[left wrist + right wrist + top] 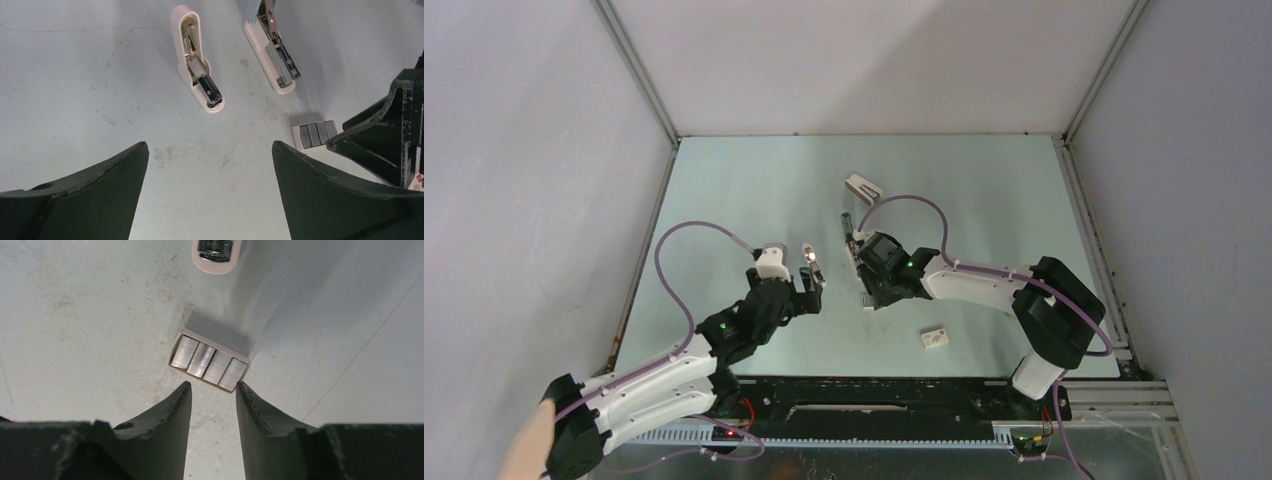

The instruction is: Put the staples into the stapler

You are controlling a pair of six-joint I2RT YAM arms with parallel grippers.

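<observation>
Staples [208,363]: ribbed grey metal strips, rect. block.

Pale green table [754,180] (scuffed, stained) between plain grey walls [524,150]

Far mid-table: white wedge stapler [864,188]; lying open: cream stapler [196,62]; near front edge: small white box [935,339].
</observation>
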